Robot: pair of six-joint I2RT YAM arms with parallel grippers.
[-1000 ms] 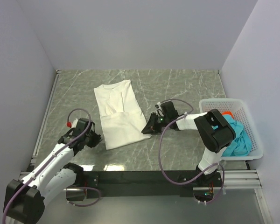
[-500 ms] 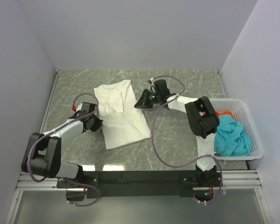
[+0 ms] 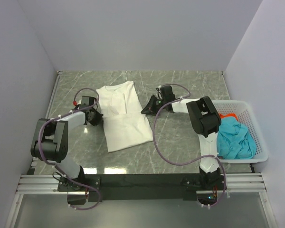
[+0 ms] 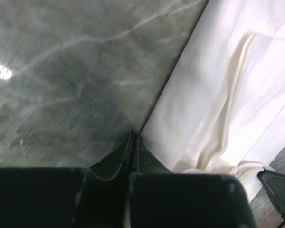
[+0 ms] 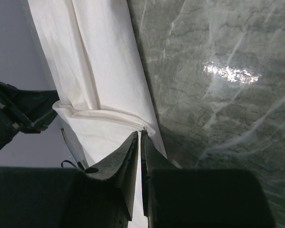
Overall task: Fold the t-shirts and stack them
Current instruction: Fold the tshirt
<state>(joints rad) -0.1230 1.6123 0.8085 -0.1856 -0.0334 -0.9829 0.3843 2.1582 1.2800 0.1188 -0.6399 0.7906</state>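
So the left gripper (image 3: 98,118) sits left of centre in the top view, right at the left hem of the white t-shirt (image 3: 123,116). On its wrist cam the fingers are pressed together with the tips just at the cloth edge, and I honestly can't tell if any fabric is caught between them.

The shirt lies mid-frame on the table (image 3: 180,142), collar toward the top, sides tucked in, with the edge of the folded-up bottom part across the middle.

The right gripper (image 3: 145,110) is at the opposite hem and looks the same: fingers squeezed together, tips meeting the edge, grip unclear.

What I'd worry about:
- If either side has only the top layer, or nothing, a lift peels the side fold open instead of carrying the shirt.
- If one side grabs and the other slips, the cloth skews and that edge goes crooked.
- The tips are low on the marble, so pushing in could just bunch the hem.

At the far right, the teal t-shirt (image 3: 235,140) and red-orange t-shirt (image 3: 232,115) are heaped in the basket (image 3: 259,154), both unfolded, so most of the job is ahead.
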